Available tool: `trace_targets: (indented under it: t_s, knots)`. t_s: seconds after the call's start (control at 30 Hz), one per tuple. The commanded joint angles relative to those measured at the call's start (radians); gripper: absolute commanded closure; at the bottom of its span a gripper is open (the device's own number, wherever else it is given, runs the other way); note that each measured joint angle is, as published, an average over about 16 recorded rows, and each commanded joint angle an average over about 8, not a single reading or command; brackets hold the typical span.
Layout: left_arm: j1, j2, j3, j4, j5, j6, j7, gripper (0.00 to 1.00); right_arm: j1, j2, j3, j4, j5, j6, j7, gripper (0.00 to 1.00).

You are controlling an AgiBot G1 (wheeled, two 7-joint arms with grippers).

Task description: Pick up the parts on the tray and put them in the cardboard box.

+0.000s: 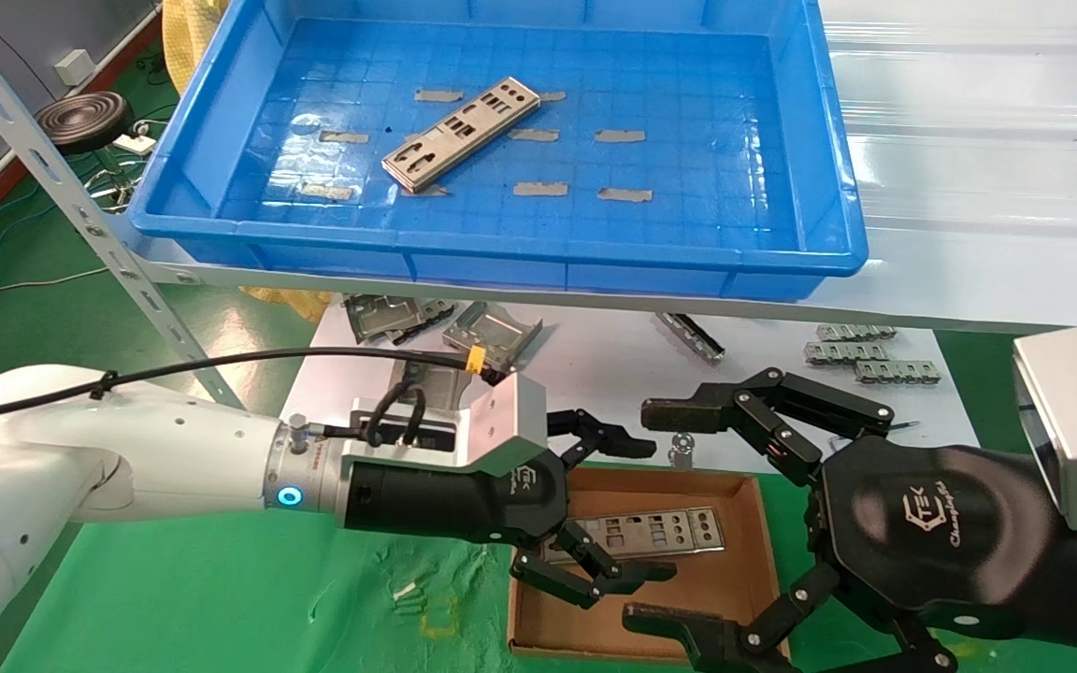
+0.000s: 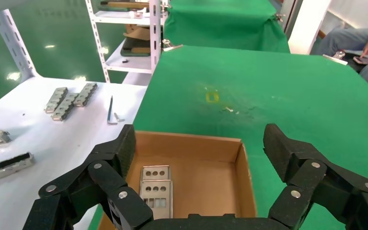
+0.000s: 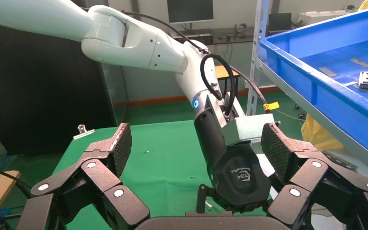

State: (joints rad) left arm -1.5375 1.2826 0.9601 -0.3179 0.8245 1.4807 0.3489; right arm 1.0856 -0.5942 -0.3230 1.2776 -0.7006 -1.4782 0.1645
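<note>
I judge the job to be partly done. One plate (image 1: 461,134) lies flat and askew on the floor of the blue tray (image 1: 833,140), in the upper middle of the head view, touching nothing but a strip of tape. That one has yet to be fetched.

In the cardboard box (image 1: 744,551), at the bottom centre of the same view, I can see plates already delivered. My left wrist camera shows what look like two plates (image 2: 156,191) lying end to end or overlapping against one wall of the box; I cannot tell for sure whether they are two pieces or one.

My left pincer (image 1: 618,509) hangs over the box with its fingers spread wide and nothing between them, so I read it as having let go. My right pincer (image 1: 688,519) sits just beside it at the lower right of the head view, also splayed and carrying nothing.

My count: one plate in the tray, probably two in the box, one tray, one box, and about nine tape strips on the tray floor. Other loose metal pieces lie on the white table (image 1: 595,374) below the tray; I leave those alone.
</note>
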Motion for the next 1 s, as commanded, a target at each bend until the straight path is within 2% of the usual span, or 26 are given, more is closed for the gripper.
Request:
trace_targets:
  t_s: [0.03, 0.23, 1.0]
  knots:
    - [-0.002, 0.003, 0.004, 0.0, 0.004, -0.006, 0.002, 0.0, 0.0, 0.0, 0.0, 0.0, 0.0, 0.0, 0.0, 0.0]
    - [0.022, -0.031, -0.03, -0.052, 0.002, -0.009, -0.026, 0.0, 0.0, 0.0, 0.0, 0.0, 0.0, 0.0, 0.0, 0.0]
    - [0.2, -0.29, -0.293, -0.422, -0.037, 0.0, -0.232, 0.0, 0.001, 0.0, -0.001, -0.001, 0.0, 0.0, -0.001, 0.0]
